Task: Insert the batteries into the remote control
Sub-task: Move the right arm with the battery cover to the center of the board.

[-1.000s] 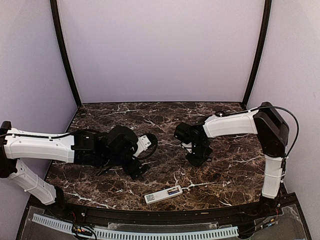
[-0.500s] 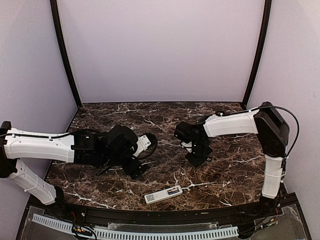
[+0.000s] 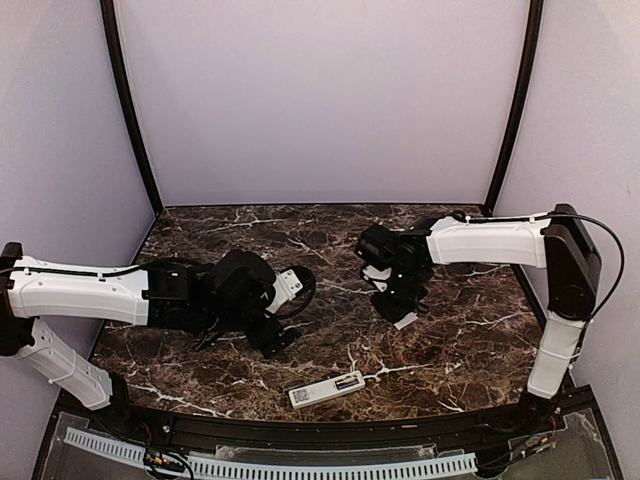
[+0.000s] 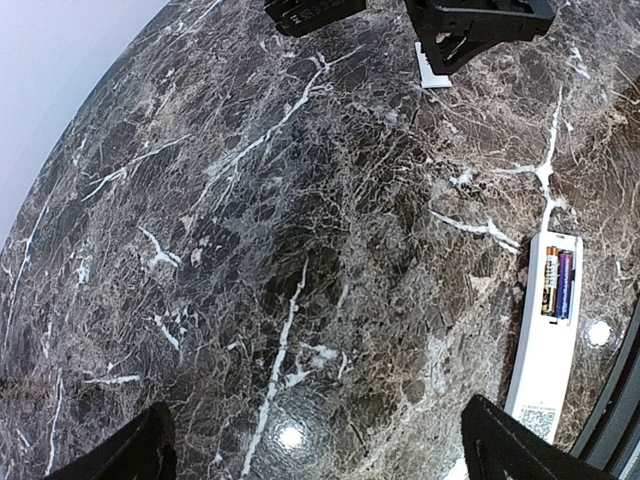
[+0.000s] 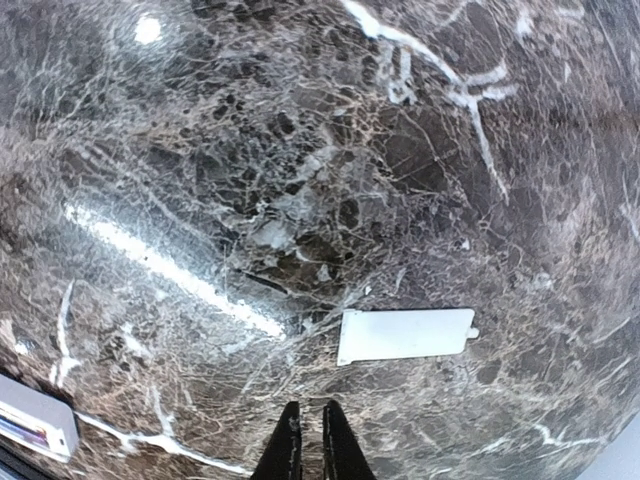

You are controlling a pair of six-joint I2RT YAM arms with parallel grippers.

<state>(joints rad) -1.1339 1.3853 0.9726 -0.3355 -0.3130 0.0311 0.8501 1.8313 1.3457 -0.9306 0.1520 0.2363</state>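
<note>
The remote control [image 4: 548,352] lies back-up at the near edge of the dark marble table [image 3: 470,340], near the middle between the two arms. Its recess is open, and two batteries [image 4: 557,283] sit in it side by side. A flat white cover [image 5: 405,335] lies well apart from it, farther back on the right. The right gripper [image 5: 307,420] hangs just beside that cover, fingers slightly apart with nothing between them. The left gripper [image 4: 320,420] is spread wide over bare marble, holding nothing.
</note>
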